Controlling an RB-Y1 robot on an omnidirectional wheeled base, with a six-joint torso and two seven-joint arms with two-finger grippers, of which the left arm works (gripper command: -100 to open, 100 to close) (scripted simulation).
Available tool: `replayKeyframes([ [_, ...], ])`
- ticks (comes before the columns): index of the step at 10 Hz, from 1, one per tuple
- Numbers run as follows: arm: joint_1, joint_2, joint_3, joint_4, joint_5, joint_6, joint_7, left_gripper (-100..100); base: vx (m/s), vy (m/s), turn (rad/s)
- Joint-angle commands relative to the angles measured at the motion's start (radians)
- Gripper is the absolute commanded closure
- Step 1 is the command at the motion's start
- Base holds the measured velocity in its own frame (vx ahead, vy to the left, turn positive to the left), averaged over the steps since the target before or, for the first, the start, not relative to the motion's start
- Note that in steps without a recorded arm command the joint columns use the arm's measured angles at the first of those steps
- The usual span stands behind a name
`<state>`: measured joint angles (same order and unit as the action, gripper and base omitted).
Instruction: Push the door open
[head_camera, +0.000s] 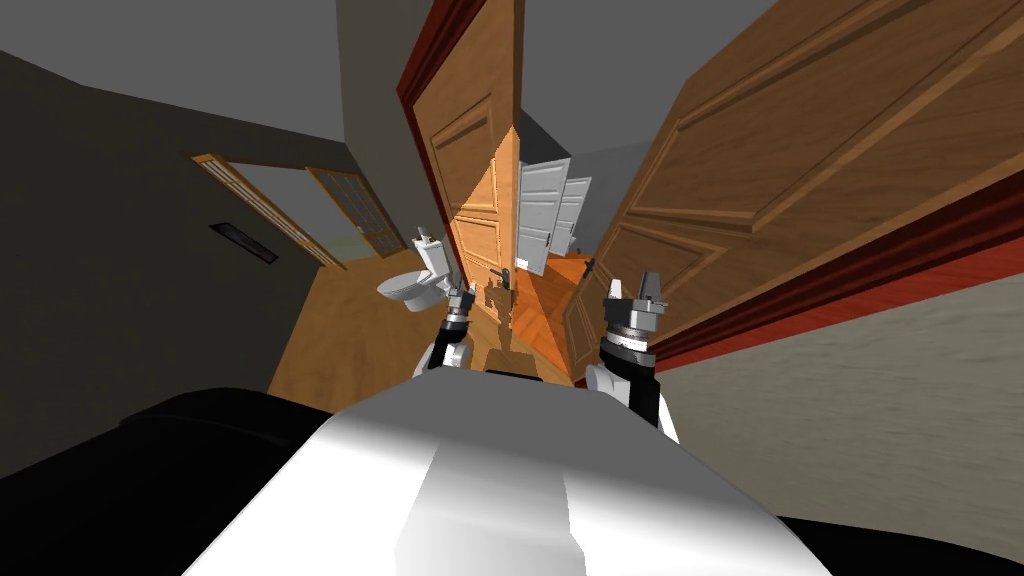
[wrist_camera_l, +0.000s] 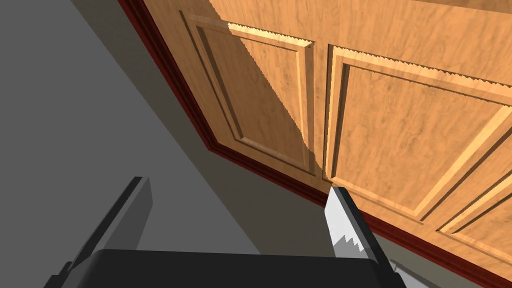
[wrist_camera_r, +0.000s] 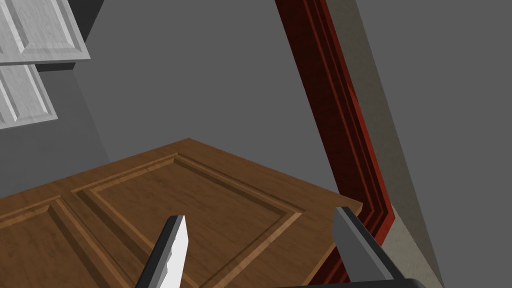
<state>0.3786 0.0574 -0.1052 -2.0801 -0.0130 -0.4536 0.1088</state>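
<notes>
right pincer (wrist_camera_r: 260, 215) had its fingers apart and empty, near a brown panelled wooden door (wrist_camera_r: 200, 200) angled away from its dark red frame (wrist_camera_r: 335, 125). left pincer (wrist_camera_l: 240, 185), likewise spread, faced a lighter panelled wooden door (wrist_camera_l: 400, 125); a white toilet (head_camera: 412, 282) stood beyond.

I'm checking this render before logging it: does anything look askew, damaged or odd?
Nothing stands out. The left door and right door look whole, and the toilet stands upright. The slant across the head view is the camera's.
</notes>
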Motion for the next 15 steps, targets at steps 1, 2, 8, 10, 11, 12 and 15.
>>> replayKeyframes([
  [1, -0.019, 0.004, -0.011, 0.035, -0.003, 0.013, -0.001, -100, 0.076, 0.108, -0.099],
  [2, -0.03, 0.007, -0.017, 0.058, -0.004, 0.019, -0.001, -100, 0.089, 0.106, -0.089],
  [8, -0.099, 0.022, -0.055, 0.201, -0.011, 0.056, 0.0, -100, 0.074, 0.109, -0.087],
  [10, -0.122, 0.025, -0.068, 0.25, -0.014, 0.069, 0.0, -100, 0.09, 0.109, -0.084],
  [11, -0.133, 0.026, -0.075, 0.274, -0.015, 0.075, 0.0, -100, 0.068, 0.155, -0.095],
  [12, -0.145, 0.028, -0.081, 0.298, -0.017, 0.081, 0.0, -100, 0.062, 0.127, -0.092],
  [15, -0.179, 0.03, -0.1, 0.369, -0.02, 0.099, 0.001, -100, 0.072, 0.107, -0.084],
])
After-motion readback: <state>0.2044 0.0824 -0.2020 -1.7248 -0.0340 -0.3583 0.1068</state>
